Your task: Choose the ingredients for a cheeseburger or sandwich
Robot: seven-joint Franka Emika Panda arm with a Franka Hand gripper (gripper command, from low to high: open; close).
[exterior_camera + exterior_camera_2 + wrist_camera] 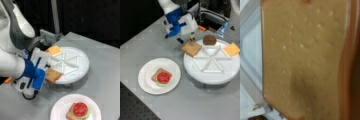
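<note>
One ingredient, a brown toast square (191, 48), sits tilted over the rim of the divided white tray (211, 75) and fills the wrist view (302, 60). My gripper (186, 39) is right at its far edge, wide open, with one dark fingertip (192, 37) at the toast's corner. In a front view the gripper's blue body (37, 75) is clear of the toast (53, 75). A yellow-orange cheese square (232, 48) and a dark round patty (209, 40) lie in other tray sections. The sandwich (162, 77) is toast, green leaf and red disc (80, 109), stacked on the white paper plate (146, 82).
The grey table carries the tray (82, 70) and the paper plate (58, 112) side by side. A dark metal fixture (212, 17) stands behind the tray. The white arm (12, 65) fills a front view's left.
</note>
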